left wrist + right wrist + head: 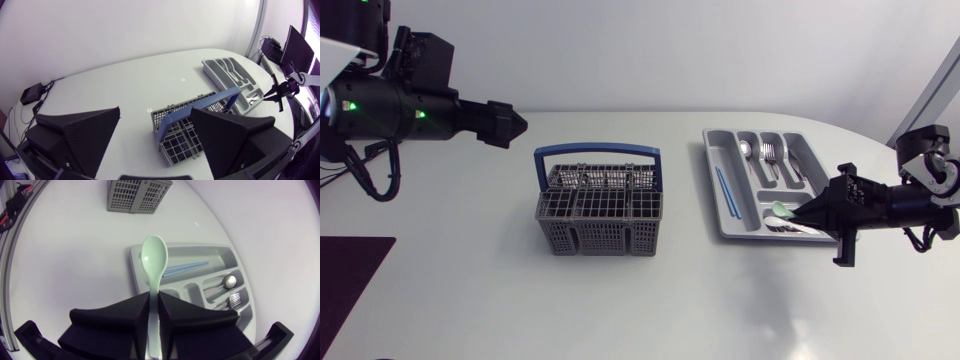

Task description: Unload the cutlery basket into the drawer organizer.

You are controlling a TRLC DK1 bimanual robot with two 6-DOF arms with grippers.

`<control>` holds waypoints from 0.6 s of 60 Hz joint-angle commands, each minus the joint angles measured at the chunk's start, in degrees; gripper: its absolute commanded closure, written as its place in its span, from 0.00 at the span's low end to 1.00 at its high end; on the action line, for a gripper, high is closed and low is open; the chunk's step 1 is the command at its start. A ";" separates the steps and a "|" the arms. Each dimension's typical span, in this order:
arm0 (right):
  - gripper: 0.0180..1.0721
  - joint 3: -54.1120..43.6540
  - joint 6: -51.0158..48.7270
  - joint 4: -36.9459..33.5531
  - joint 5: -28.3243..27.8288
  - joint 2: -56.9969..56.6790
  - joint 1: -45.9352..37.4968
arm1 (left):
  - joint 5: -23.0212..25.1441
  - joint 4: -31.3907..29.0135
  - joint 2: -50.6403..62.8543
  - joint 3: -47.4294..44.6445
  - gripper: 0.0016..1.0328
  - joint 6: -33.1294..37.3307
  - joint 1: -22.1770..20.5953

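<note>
The grey cutlery basket [596, 238] with a blue handle [597, 151] stands mid-table. To its right lies the grey drawer organizer [714, 142], holding blue sticks [724, 190], a metal spoon [747, 150] and forks [769, 153]. My right gripper [808, 212] is shut on a pale green spoon [154, 259], whose bowl sticks out ahead over the organizer's [134, 266] near compartments. My left gripper [520, 126] hangs high at the back left. In the left wrist view its fingers [80, 135] stand wide open and empty, with the basket [172, 112] ahead below.
The organizer [210, 67] sits near the table's curved right edge. Bare white tabletop surrounds the basket on all sides. In the right wrist view the basket [137, 195] lies far ahead of the gripper, and a metal spoon [230, 281] and fork [235, 299] lie in the tray.
</note>
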 commanded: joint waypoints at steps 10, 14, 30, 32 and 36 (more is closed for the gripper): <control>0.95 5.25 -10.19 2.28 3.40 10.51 -4.08 | -0.38 1.77 -2.93 -5.12 0.04 1.71 1.42; 0.95 7.18 -10.89 2.19 4.19 12.35 -4.43 | -0.38 2.13 -3.28 -5.82 0.04 1.88 1.51; 0.95 10.61 -14.05 2.54 10.08 16.83 -4.17 | -0.82 2.83 -4.68 -7.31 0.04 2.94 1.60; 0.94 10.61 -14.58 2.63 10.95 17.27 -4.08 | -0.99 3.09 -4.95 -7.66 0.04 3.02 1.60; 0.94 10.17 -15.11 3.16 12.01 17.62 -3.64 | -1.35 3.80 -5.48 -8.63 0.04 3.46 1.60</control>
